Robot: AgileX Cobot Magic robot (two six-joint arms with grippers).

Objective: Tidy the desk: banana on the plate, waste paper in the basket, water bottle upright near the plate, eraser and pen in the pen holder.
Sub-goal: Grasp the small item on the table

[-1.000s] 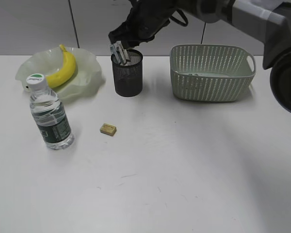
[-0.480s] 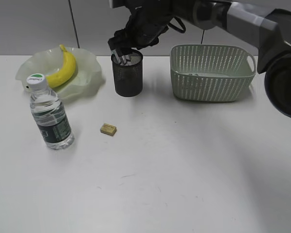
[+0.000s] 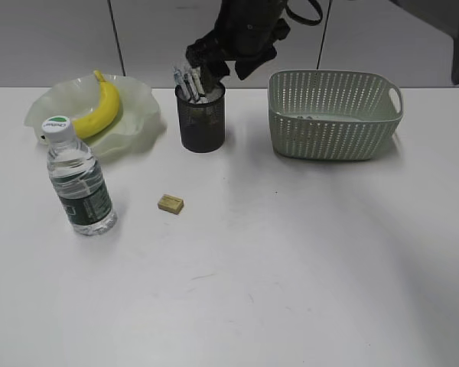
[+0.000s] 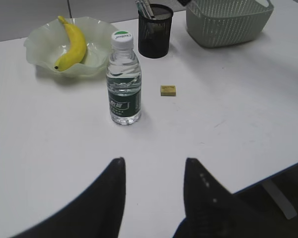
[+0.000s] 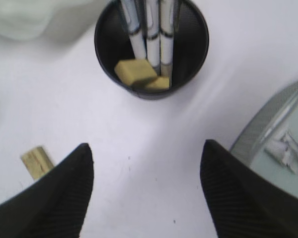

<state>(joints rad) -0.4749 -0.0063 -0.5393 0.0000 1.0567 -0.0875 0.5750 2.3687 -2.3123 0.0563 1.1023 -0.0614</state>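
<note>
Right claw (image 5: pixel 146 191) hangs above the pen holder (image 3: pixel 202 116), jaws spread wide, empty. Pens (image 5: pixel 154 34) and two erasers (image 5: pixel 135 71) inside it. Another eraser (image 3: pixel 170 203) lies on the surface (image 3: pixel 291 260). Left claw (image 4: pixel 154 196) half-open, empty. Banana (image 3: pixel 102 105) on plate (image 3: pixel 138 126); bottle (image 3: pixel 78 180) upright nearby.

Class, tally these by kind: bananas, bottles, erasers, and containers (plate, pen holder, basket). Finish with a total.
Banana: 1
Bottle: 1
Erasers: 3, two in the pen holder, one on the desk
Containers: 3, plate, pen holder, basket
Total: 8
</note>
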